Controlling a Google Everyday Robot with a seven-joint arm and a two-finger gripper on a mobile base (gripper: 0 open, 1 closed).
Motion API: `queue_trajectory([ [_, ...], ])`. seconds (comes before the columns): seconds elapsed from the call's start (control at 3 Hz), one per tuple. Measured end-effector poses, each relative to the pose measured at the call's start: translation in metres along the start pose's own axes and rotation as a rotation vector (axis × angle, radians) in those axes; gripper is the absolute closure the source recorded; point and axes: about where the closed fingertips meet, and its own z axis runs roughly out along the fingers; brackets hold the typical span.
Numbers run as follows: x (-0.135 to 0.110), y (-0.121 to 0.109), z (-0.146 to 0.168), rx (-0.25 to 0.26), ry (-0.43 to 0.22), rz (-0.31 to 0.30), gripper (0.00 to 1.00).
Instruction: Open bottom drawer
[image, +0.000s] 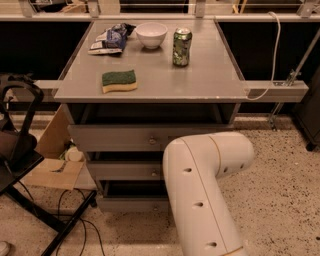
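Standing in the middle of the room is a grey bench (200, 80) with a flat, smooth top. On the bench are a green and yellow sponge (119, 80) near the front, then a white bowl (151, 34), a green can (182, 46) standing up, and a crinkly snack bag (111, 39) at the back. Under the bench top are three grey drawers, one below the other. The bottom drawer (132, 203) is the lowest one, close to the floor. It is pulled part way out, and the arm hides its right part. A big white robot arm (200, 185) bends in front of the bench, low and to the right. The gripper is out of sight, so I cannot tell if the jaws are open or closed. The floor (280, 185) around the bench is pale with dark speckles. Left of the bench are a black chair (20, 145), some brown cardboard (52, 170) and black cords. A white cable (272, 55) hangs at the bench's right side.
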Motion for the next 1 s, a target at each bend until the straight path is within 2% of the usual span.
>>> queue_trajectory([
  [0.33, 0.000, 0.000, 0.000, 0.000, 0.000, 0.000, 1.00],
  [0.67, 0.023, 0.031, -0.015, -0.063, 0.061, 0.005, 1.00],
  [1.0, 0.057, 0.079, -0.026, -0.151, 0.143, -0.011, 0.85],
])
